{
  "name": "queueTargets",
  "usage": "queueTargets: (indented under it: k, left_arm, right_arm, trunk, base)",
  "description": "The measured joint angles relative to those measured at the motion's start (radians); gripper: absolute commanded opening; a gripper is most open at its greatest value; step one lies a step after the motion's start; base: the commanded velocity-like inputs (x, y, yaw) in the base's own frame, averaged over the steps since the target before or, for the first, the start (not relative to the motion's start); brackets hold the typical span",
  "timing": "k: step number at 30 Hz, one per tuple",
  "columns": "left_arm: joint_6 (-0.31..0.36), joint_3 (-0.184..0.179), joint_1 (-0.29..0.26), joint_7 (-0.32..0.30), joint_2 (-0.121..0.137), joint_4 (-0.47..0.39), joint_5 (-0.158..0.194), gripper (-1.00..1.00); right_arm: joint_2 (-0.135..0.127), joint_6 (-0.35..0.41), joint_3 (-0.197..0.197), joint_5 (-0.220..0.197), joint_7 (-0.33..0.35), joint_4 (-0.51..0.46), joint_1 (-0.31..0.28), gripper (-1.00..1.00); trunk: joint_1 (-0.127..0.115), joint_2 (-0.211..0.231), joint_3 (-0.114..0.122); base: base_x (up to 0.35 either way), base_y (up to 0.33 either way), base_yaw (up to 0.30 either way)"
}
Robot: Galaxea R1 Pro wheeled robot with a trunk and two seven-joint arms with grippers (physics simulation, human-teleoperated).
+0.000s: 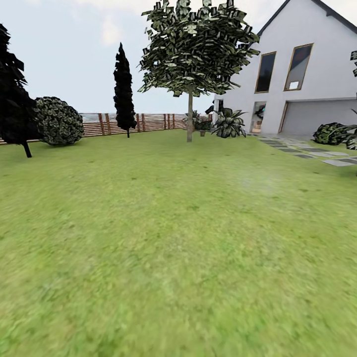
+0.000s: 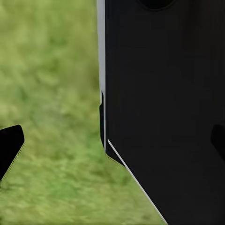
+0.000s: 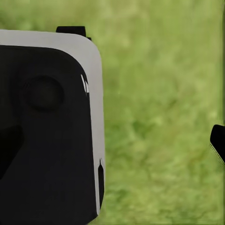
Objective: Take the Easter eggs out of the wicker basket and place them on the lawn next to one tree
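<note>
Mottled green lawn (image 1: 173,248), white house (image 1: 327,69)

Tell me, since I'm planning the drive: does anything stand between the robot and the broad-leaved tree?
Nothing visible does. Open lawn runs straight to the tree; the round bush and paving slabs lie off to the sides.

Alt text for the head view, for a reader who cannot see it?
A wide green lawn stretches to a broad-canopied tree at centre, with a slatted wooden fence behind it. A white house and grey paving slabs stand at right, dark cypresses and a round bush at left.
</note>
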Motion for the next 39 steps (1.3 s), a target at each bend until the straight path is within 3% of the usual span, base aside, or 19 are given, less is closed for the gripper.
queueTargets:
  k: [39]
  left_arm:
    - [0.0,-0.001,0.0,0.0,0.0,-0.001,0.001,1.0]
  right_arm:
    - [0.003,0.0,0.0,0.001,0.0,0.0,0.0,1.0]
  trunk:
    - [0.0,0.0,0.0]
  base:
    - [0.341,0.0,0.0]
